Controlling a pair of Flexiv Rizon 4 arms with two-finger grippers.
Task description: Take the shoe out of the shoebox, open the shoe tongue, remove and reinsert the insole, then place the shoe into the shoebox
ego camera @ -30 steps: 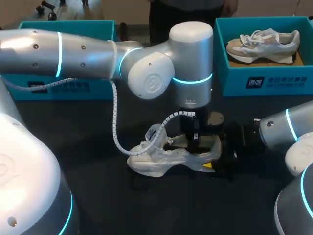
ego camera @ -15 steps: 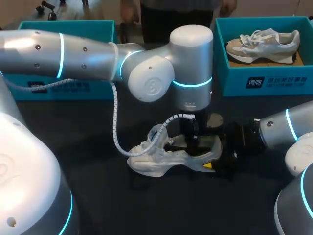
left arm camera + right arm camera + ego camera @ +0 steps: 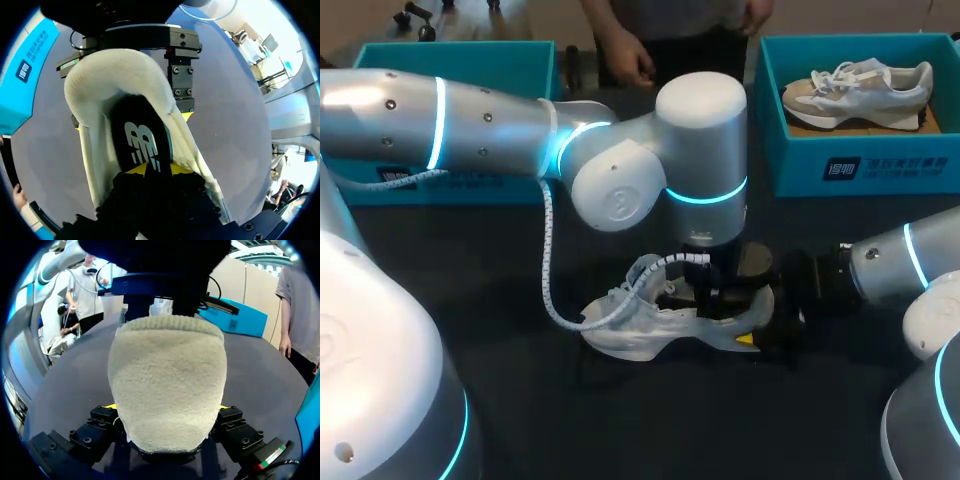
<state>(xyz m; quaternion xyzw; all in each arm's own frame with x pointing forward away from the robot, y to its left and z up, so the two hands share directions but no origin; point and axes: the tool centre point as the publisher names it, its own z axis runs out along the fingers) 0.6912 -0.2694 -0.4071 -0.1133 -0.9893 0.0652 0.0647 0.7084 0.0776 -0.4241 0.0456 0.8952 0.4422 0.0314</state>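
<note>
My left jaws drop straight down into the shoe [image 3: 640, 325], tips on the insole [image 3: 142, 145]; gripping or not, I cannot tell. The shoe lies along the worktop [image 3: 520, 400], toe left, heel right, and my right jaws clamp that heel.

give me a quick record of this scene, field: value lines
shoe: white, on the table, outside both boxes
insole: black, inside the shoe
left gripper: down in the shoe's opening, at the insole
right gripper: shut on the shoe's heel
right shoebox: teal, holds a second shoe
left shoebox: teal, contents hidden
</note>
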